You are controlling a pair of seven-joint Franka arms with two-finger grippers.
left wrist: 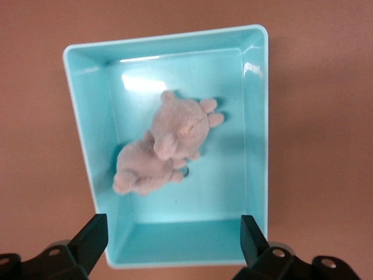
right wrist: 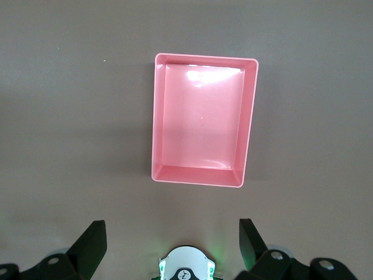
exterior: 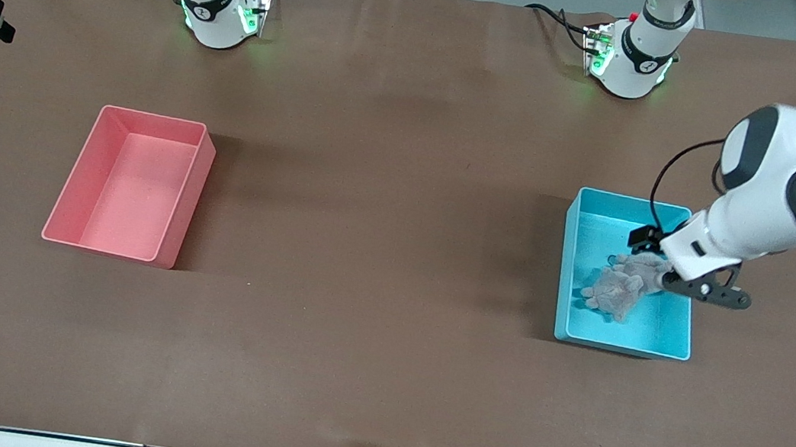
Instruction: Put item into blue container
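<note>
The blue container (exterior: pixel 565 276) stands toward the left arm's end of the table. Inside it lies the item, a grey plush toy (exterior: pixel 612 292), resting on the bin floor. My left gripper (exterior: pixel 688 269) hangs over the container, open, with nothing between its fingers. In the left wrist view the plush toy (left wrist: pixel 169 140) lies free in the middle of the blue container (left wrist: pixel 256 146), well apart from the left gripper (left wrist: pixel 173 227), whose black fingertips (left wrist: pixel 96 227) stand wide. My right gripper (right wrist: pixel 172 230) is open and empty, high over the table by its own base.
A same-sized pink bin (exterior: pixel 189 204) stands toward the right arm's end of the table, with nothing in it; the right wrist view shows this pink bin (right wrist: pixel 250 122) from above. Both arm bases (exterior: pixel 218 15) stand along the table's farthest edge from the front camera.
</note>
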